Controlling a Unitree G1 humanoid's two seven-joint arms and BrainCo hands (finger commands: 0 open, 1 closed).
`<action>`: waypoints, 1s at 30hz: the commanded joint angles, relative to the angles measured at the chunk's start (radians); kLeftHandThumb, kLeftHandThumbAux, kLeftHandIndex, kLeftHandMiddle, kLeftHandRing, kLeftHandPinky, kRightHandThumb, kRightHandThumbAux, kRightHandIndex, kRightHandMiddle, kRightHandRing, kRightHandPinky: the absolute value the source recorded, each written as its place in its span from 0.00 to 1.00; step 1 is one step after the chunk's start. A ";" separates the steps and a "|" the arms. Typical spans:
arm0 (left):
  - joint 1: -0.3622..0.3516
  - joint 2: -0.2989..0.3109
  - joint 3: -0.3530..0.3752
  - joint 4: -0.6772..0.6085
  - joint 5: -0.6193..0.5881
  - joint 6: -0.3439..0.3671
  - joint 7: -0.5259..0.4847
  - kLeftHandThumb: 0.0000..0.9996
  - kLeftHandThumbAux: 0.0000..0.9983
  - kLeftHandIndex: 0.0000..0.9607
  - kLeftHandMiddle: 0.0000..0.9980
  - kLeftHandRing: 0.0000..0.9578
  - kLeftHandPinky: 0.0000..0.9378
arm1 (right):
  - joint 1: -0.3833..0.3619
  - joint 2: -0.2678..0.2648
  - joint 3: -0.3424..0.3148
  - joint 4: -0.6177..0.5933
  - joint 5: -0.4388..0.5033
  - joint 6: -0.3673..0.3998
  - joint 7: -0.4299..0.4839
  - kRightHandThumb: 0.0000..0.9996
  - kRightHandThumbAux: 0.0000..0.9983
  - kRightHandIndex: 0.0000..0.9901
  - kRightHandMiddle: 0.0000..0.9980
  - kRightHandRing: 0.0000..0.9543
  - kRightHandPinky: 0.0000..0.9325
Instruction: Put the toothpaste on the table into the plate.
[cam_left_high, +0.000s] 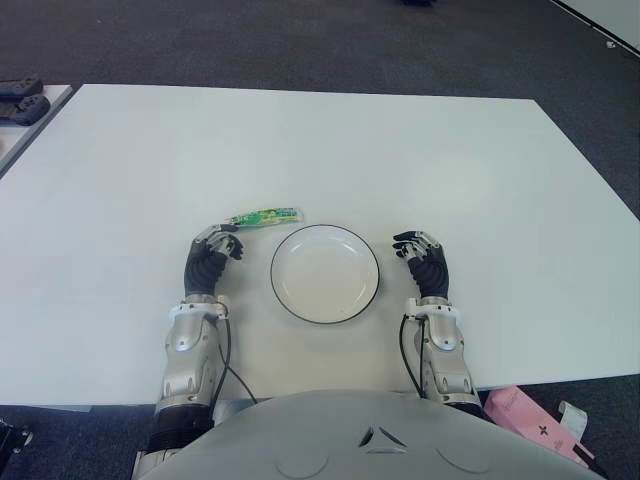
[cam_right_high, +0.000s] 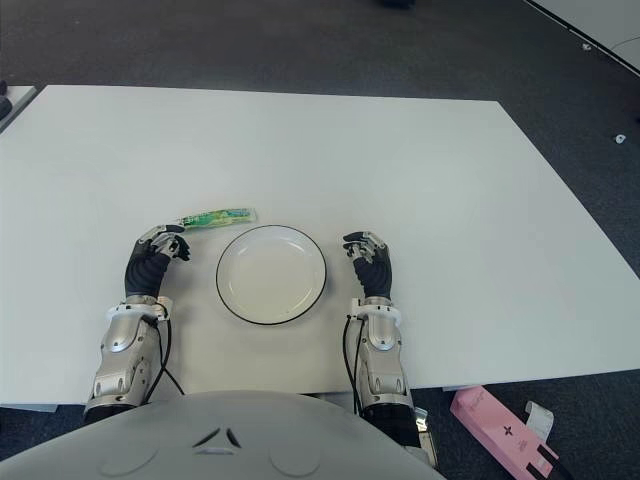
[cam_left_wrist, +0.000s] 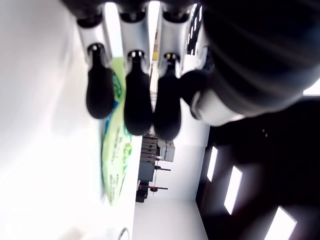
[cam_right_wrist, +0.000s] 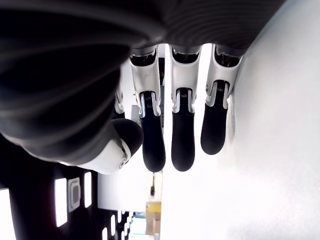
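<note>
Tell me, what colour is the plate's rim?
The plate is white with a thin black rim, which shows best in the left eye view.

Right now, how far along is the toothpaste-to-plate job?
Nothing is done yet: the toothpaste lies on the table, just beyond the empty plate. The left hand sits right by its near end, fingers open, not gripping. The right hand shows right of the plate. Grasp and placement remain.

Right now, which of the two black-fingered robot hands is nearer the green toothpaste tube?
The left hand: its fingertips sit just short of the green toothpaste tube, left of the black-rimmed white plate. The right hand is across the plate.
</note>
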 joint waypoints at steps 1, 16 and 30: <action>0.015 -0.001 0.002 0.036 0.004 0.032 0.003 0.71 0.72 0.45 0.62 0.65 0.63 | 0.010 0.006 0.001 0.015 0.011 0.027 0.007 0.71 0.73 0.43 0.44 0.46 0.46; 0.017 0.001 0.001 0.034 0.005 0.024 -0.003 0.70 0.72 0.45 0.62 0.65 0.62 | 0.010 0.005 0.003 0.019 0.000 0.018 0.000 0.71 0.73 0.43 0.45 0.48 0.50; 0.028 0.015 -0.007 0.000 0.080 -0.035 0.033 0.70 0.72 0.45 0.62 0.64 0.63 | 0.017 0.010 0.004 0.008 0.002 0.029 0.002 0.70 0.73 0.43 0.44 0.47 0.47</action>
